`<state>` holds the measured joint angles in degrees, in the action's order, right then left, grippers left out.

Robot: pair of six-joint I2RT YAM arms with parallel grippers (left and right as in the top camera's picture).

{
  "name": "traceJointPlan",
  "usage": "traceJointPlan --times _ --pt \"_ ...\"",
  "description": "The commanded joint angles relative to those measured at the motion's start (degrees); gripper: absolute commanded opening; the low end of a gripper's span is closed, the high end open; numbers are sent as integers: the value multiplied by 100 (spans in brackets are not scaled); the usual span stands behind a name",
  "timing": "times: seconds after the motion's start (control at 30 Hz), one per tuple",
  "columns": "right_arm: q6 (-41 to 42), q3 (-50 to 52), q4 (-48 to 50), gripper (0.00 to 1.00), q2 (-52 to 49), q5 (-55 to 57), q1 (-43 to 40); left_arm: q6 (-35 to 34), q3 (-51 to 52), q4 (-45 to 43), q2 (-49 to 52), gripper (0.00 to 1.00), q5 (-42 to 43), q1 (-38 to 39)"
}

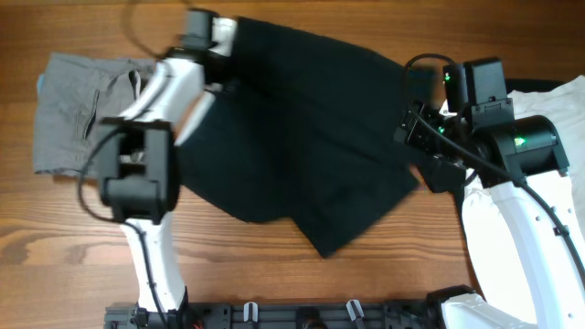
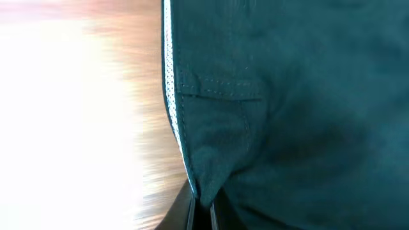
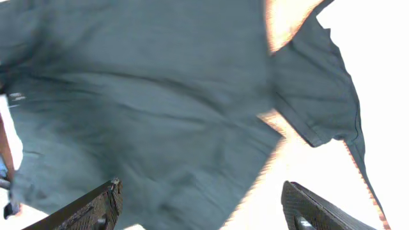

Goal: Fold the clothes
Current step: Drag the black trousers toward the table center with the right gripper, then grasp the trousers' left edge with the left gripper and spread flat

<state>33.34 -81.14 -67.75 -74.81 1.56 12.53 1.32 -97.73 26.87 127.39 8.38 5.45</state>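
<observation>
Large black cloth garment [image 1: 311, 155] lies spread near the bench's far edge. The left gripper [image 2: 201, 206] is clamped on its hem. The right gripper [image 3: 199, 188] has its fingers apart.

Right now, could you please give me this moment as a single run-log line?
left hand: shut on black garment edge | right hand: open, at its right side | grey garment: left of it
</observation>
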Motion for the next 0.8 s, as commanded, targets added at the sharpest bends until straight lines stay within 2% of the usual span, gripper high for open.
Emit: traceJointPlan --times 0.0,0.03,0.1,0.23,0.37,0.5,0.57,0.7,0.77 --pt "-35 -11 15 84 -37 125 -24 -79 -17 46 -356 49 245 -133" --pt "-35 -11 17 84 -37 149 -24 -90 -17 46 -356 85 245 -133" --pt "-35 -11 17 85 -37 151 -24 -92 -17 98 -393 91 247 -120" --pt "-17 -11 42 88 -37 507 -24 -46 -17 282 -809 95 243 -118" --pt "-11 -11 111 91 -162 498 -26 -48 -17 839 -1864 95 247 -107" --pt "-190 -11 140 96 -455 136 -61 -50 -17 1648 -2855 100 339 -107" --pt "-518 -11 238 93 -525 -271 -61 -48 -17 2083 -3252 100 566 -107" --pt "-616 -15 232 92 -271 -450 -61 -48 -17 3049 -3880 99 570 -107" --pt "-619 -11 103 96 -162 -566 -61 -55 -15 3427 -3967 98 577 -107"
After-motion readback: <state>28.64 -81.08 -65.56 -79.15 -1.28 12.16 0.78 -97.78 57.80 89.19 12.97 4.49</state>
